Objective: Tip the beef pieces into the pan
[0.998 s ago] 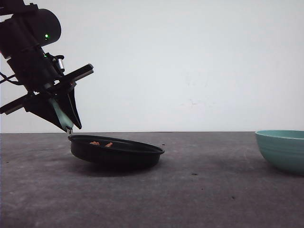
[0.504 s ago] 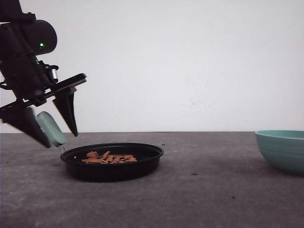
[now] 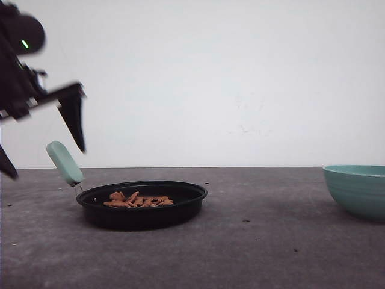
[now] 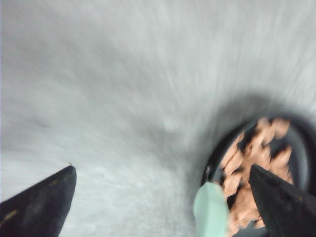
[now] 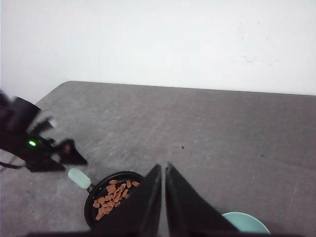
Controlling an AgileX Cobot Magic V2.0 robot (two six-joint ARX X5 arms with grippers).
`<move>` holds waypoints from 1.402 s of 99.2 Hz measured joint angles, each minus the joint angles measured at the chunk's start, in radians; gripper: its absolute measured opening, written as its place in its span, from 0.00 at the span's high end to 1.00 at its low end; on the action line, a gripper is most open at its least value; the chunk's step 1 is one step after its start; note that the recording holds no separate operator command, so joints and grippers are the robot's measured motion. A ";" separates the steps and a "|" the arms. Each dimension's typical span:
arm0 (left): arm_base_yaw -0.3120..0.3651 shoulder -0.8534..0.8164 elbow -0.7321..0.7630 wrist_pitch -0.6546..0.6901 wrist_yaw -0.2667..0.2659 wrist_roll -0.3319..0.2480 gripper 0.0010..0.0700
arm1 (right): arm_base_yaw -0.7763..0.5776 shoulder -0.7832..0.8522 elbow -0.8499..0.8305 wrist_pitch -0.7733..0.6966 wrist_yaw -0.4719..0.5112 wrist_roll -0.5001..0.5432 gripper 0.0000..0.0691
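1. Since half a second ago the left gripper (image 3: 42, 141) has let go of the pan's mint-green handle (image 3: 65, 162) and drawn away toward 10 o'clock in the front view, motion-blurred; a second ago the pan was tilted with that handle pinched.
2. Now the pan (image 3: 144, 205) sits flat on the grey table (image 3: 252, 247), and the beef pieces (image 3: 137, 199) lie in a low heap inside it, toward the handle side.
3. Left gripper state: its jaws are spread wide with nothing between them; in the left wrist view the handle (image 4: 211, 213) stands free between the two dark fingers (image 4: 39, 205).
4. Right gripper (image 5: 163, 192): its fingers are nearly closed, only a thin slit between them, holding nothing, hanging high over the table.
5. The teal bowl (image 3: 358, 189) stands well apart at 3 o'clock from the pan, and no beef is visible in it from here.
6. Judgement: the pour looks done and this is the retreat; what remains is likely only for the left arm to clear the handle without knocking it.
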 joint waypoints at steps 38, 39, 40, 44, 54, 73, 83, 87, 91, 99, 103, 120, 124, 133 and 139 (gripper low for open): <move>0.005 -0.499 -0.022 0.036 -0.270 0.087 0.97 | 0.000 -0.124 -0.241 0.242 0.192 -0.244 0.98; 0.000 -0.517 -0.028 0.046 -0.284 0.095 0.97 | 0.000 -0.136 -0.262 0.257 0.195 -0.249 0.98; -0.005 -0.534 -0.036 0.056 -0.295 0.103 0.97 | 0.000 -0.148 -0.282 0.270 0.200 -0.253 0.98; -0.018 -0.607 -0.073 0.098 -0.327 0.135 0.98 | 0.000 -0.200 -0.372 0.327 0.222 -0.273 0.98; -0.026 -0.808 -0.212 0.189 -0.331 0.187 0.99 | 0.000 -0.353 -0.615 0.467 0.272 -0.309 0.98; -0.025 -1.208 -0.487 0.089 -0.331 0.207 0.99 | 0.000 -0.554 -0.903 0.475 0.312 -0.332 0.98; -0.025 -1.334 -0.521 0.060 -0.329 0.225 0.99 | 0.000 -0.587 -0.897 0.498 0.310 -0.338 0.98; -0.025 -1.367 -0.521 0.049 -0.332 0.231 0.99 | 0.000 -0.590 -0.889 0.508 0.311 -0.340 0.98; -0.025 -1.387 -0.521 0.033 -0.340 0.234 0.99 | 0.000 -0.590 -0.887 0.514 0.314 -0.343 0.98; -0.025 -1.400 -0.521 -0.005 -0.361 0.237 0.99 | 0.000 -0.589 -0.887 0.503 0.313 -0.344 0.98; -0.025 -1.402 -0.521 -0.018 -0.361 0.237 0.99 | 0.000 -0.589 -0.887 0.503 0.312 -0.344 0.98; -0.024 -1.410 -0.521 -0.013 -0.362 0.237 0.99 | 0.000 -0.589 -0.887 0.503 0.315 -0.344 0.98; -0.024 -1.410 -0.521 -0.013 -0.362 0.237 0.99 | 0.000 -0.589 -0.887 0.503 0.315 -0.344 0.98; -0.024 -1.410 -0.521 -0.013 -0.362 0.237 0.99 | 0.000 -0.589 -0.887 0.503 0.314 -0.344 0.98; -0.024 -1.410 -0.521 -0.013 -0.362 0.237 0.99 | 0.000 -0.589 -0.887 0.503 0.314 -0.344 0.98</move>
